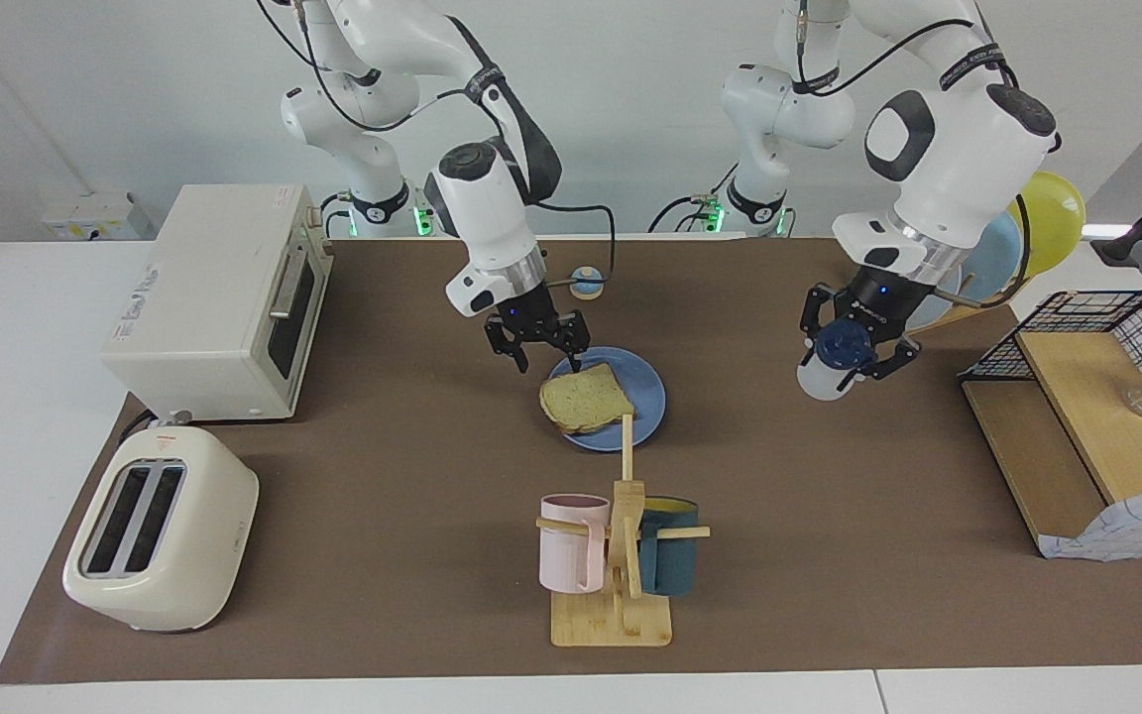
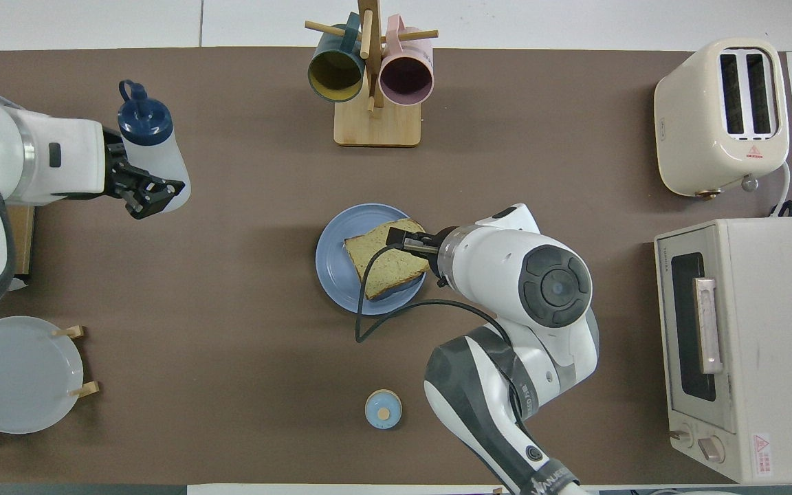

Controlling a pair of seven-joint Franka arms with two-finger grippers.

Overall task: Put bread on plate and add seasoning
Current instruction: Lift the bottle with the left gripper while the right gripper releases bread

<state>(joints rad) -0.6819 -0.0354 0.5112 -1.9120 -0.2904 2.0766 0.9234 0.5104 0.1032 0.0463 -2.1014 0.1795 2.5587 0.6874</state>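
Table: brown mat (image 1: pixel 383 496) is covering the worktop, w/ the plate (image 1: pixel 648 395) sitting about mid-mat; everything below is being placed rel. to that plate.
Plate: blue (image 2: pixel 333 256), lying flat, likely parked centrally so both arms are able to reach it.
Bread: one slice of toast (image 1: pixel 586 399) is lying on the plate, overhanging the rim toward the right arm's end of the table; also seen from above (image 2: pixel 381 257). Bread step is looking done, though it's sitting off-centre.
Right gripper: hanging just over the plate rim and the bread's corner (image 1: pixel 538 350), (image 2: pixel 403 240); jaws are standing apart, gripping nothing, so it appears to be letting go of the slice.
Left gripper: up in the air over bare mat, toward the left arm's end from the plate (image 1: pixel 854 337), (image 2: pixel 136 184); jaws are clamping the bottle body.
Seasoning: white bottle w/ navy cap (image 1: pixel 837 353), (image 2: pixel 150 152), being carried tilted, cap pointing toward the facing camera, well apart from the plate. Held round the body prob. so the cap end is staying free for tipping.
Next, my guess: bottle is needing to travel over the bread, then tip cap-down.
Risk: flip cap is looking closed, so nothing may be coming out.
Others: mug rack (image 1: pixel 621 555) is standing farther from the robots than the plate; bell (image 1: pixel 587 282) nearer to them.
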